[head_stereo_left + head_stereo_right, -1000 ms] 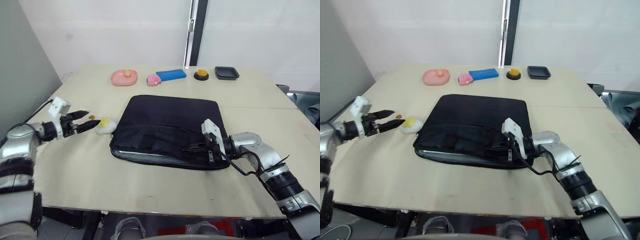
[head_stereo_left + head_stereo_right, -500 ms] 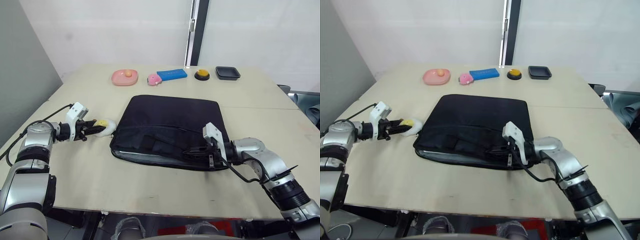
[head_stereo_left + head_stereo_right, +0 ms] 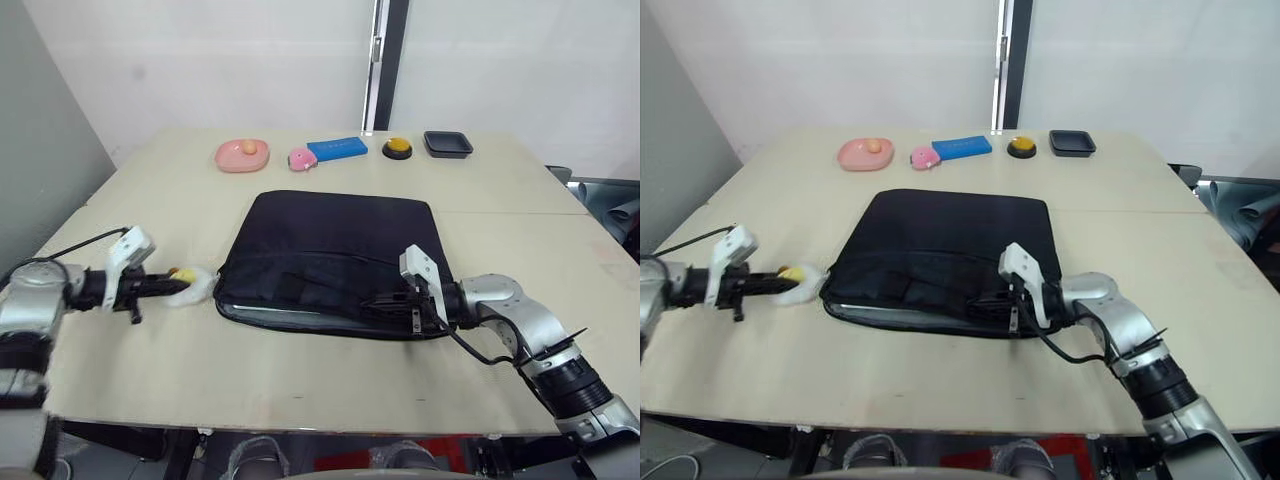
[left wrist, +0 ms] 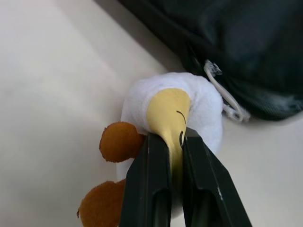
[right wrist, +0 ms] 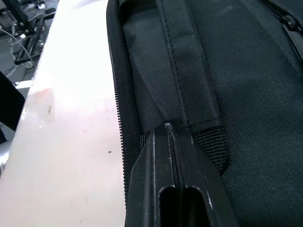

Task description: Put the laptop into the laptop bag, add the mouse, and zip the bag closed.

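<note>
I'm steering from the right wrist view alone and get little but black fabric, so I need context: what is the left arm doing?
Observer: The left gripper is shut on a white-and-yellow duck toy, pinching its yellow beak. The toy lies on the table just beside the left edge of the laptop bag.
Operator: Where on the bag is my gripper?
Observer: The right gripper is at the bag's near right corner, shut on the fabric next to a strap handle.
Operator: What else is on the table?
Observer: Along the far edge stand a pink dish, a blue box, an orange button and a small black tray.
</note>
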Controlling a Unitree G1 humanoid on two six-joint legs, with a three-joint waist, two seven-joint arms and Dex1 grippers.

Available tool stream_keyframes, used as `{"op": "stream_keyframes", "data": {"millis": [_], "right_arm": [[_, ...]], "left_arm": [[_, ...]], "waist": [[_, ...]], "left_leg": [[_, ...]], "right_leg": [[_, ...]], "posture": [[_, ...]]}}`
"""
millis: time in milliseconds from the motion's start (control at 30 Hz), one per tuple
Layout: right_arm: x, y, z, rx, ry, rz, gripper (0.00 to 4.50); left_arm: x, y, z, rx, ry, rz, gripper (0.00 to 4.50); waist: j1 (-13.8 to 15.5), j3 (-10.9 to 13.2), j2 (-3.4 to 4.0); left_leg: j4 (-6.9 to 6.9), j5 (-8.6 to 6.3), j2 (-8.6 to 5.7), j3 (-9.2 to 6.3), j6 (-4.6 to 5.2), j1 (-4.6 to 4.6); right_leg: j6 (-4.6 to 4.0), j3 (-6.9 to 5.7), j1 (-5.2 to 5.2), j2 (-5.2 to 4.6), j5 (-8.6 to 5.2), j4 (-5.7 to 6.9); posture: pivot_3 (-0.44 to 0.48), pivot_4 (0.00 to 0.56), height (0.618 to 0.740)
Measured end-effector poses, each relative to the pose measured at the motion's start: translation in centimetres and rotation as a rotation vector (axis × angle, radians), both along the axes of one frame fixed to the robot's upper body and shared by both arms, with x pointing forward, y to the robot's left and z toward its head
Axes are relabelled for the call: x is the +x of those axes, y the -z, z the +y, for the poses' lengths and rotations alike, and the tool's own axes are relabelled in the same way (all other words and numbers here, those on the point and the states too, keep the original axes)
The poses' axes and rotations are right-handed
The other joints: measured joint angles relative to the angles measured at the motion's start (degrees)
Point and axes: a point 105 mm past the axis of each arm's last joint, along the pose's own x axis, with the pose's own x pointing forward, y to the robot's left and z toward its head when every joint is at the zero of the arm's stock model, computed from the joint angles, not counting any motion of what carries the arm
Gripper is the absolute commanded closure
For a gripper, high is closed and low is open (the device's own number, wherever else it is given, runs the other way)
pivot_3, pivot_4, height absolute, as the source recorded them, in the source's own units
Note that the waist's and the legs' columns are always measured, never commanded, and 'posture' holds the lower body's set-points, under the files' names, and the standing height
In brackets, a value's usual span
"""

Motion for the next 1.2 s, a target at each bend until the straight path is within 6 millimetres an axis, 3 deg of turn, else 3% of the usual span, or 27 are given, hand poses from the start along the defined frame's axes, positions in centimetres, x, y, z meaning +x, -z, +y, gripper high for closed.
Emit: {"op": "stream_keyframes", "data": {"millis": [100,333,867,1200], "right_arm": [[0.3,0.1,-0.1,0.0,0.008,0.003,4.5],[0.8,0.0,0.1,-0.001,0.008,0.007,4.5],[1.2,-2.1,-0.6,0.075,0.013,0.075,4.5],[2.8,-2.7,-0.8,0.014,0.032,0.0,4.5]], "left_arm": [[-2.1,-0.6,-0.6,-0.003,0.053,0.028,4.46],[-4.0,-1.4,-2.1,0.004,0.125,0.033,4.46],[-3.9,0.2,-3.8,0.01,0.139,0.051,4.46],[-3.9,0.3,-3.9,0.01,0.148,0.05,4.46]], "waist": [[-0.1,0.0,0.03],[-0.3,0.1,0.1],[-0.6,0.2,0.1],[-0.6,0.3,0.1]], "left_leg": [[0.0,-0.01,0.01,-0.02,0.0,0.05],[-0.07,-0.01,-0.01,-0.02,0.0,0.08],[-0.38,0.02,0.0,0.13,0.04,-0.18],[-0.39,0.03,-0.01,0.15,0.06,-0.18]], "right_leg": [[-0.02,0.0,0.03,0.01,0.01,0.03],[-0.02,0.04,0.05,0.03,0.02,0.03],[-0.04,0.04,-0.26,0.07,0.03,-0.36],[-0.05,0.04,-0.27,0.07,0.03,-0.36]], "posture": [[0.0,0.15,0.74],[0.0,0.15,0.74],[0.0,0.15,0.74],[0.0,0.15,0.74]]}}
